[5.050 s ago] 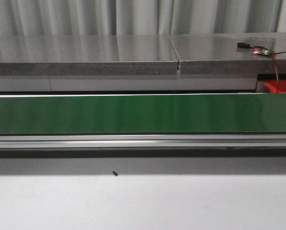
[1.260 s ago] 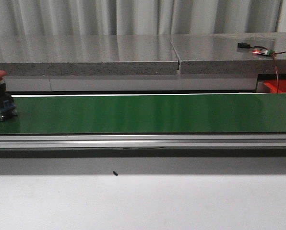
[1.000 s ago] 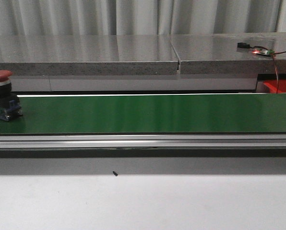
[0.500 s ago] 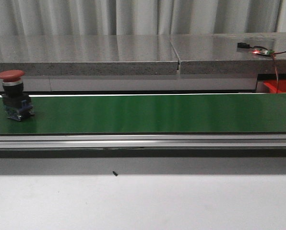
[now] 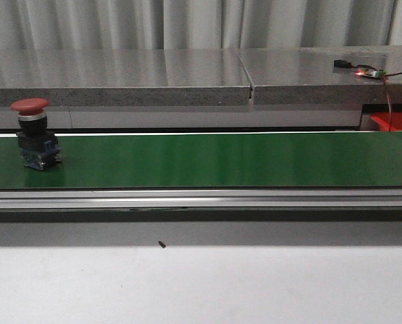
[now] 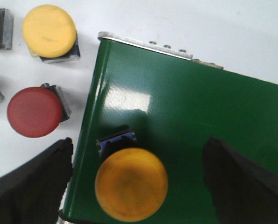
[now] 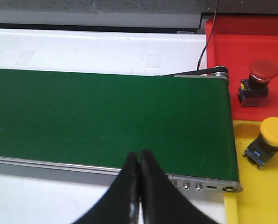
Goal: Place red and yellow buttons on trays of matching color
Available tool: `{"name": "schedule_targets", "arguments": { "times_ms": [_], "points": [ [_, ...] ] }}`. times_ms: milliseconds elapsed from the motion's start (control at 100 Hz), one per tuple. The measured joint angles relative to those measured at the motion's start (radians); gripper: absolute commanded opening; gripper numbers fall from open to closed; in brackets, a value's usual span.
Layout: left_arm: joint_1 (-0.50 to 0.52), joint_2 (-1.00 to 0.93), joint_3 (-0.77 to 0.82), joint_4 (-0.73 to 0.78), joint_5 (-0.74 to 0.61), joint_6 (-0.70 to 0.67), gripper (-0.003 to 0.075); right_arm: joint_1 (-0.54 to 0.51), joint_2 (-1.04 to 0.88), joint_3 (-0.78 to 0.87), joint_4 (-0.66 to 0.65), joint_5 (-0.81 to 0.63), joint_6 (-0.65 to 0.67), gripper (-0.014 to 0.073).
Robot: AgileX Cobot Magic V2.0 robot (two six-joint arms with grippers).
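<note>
A red button stands upright on the green belt near its left end in the front view. In the left wrist view a yellow button sits on the belt's end, between the spread fingers of my open left gripper, which do not touch it. My right gripper is shut and empty above the belt's near rail. The red tray holds a red button. The yellow tray holds a yellow button. Neither gripper shows in the front view.
A spare yellow button and a red one stand on the white table beside the belt's end, with more parts cut off at the frame's edge. A grey ledge runs behind the belt, with a small lit circuit board on it.
The red button came into the front view from the left and has ridden steadily to the right along the belt.
</note>
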Motion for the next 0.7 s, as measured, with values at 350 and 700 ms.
{"name": "schedule_targets", "arguments": {
  "times_ms": [350, 700],
  "points": [
    [-0.047, -0.188, 0.0, -0.011, -0.024, 0.054, -0.0017, 0.0, 0.0, 0.0, 0.0, 0.0, 0.0, -0.0067],
    [-0.308, -0.372, 0.021, 0.063, -0.024, 0.069, -0.0019, 0.0, 0.0, 0.0, 0.0, 0.0, 0.0, -0.0067]
  ]
}}
